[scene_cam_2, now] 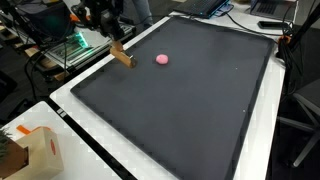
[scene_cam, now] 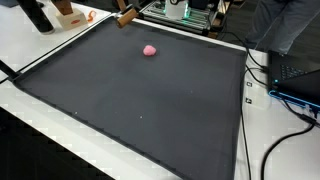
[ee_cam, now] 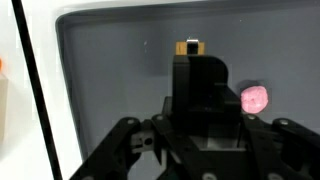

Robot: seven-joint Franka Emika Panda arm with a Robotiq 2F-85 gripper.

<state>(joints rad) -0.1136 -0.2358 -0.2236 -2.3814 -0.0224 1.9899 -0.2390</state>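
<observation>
My gripper [scene_cam_2: 110, 30] is shut on a long tan wooden block [scene_cam_2: 121, 55] and holds it tilted well above the edge of the black mat [scene_cam_2: 190, 110]. The block also shows in an exterior view [scene_cam: 125, 18] at the mat's far edge. In the wrist view the block [ee_cam: 188, 47] sticks out from my gripper [ee_cam: 200, 115], with only its tan end showing. A small pink lump [scene_cam_2: 162, 59] lies on the mat a short way from the block; it also shows in an exterior view [scene_cam: 150, 50] and the wrist view [ee_cam: 255, 98].
The mat lies on a white table [scene_cam: 30, 120]. A cardboard box [scene_cam_2: 35, 150] stands off the mat at one corner. Electronics with green lights [scene_cam_2: 65, 45] sit behind my gripper. Cables and a laptop [scene_cam: 295, 85] lie beside the mat.
</observation>
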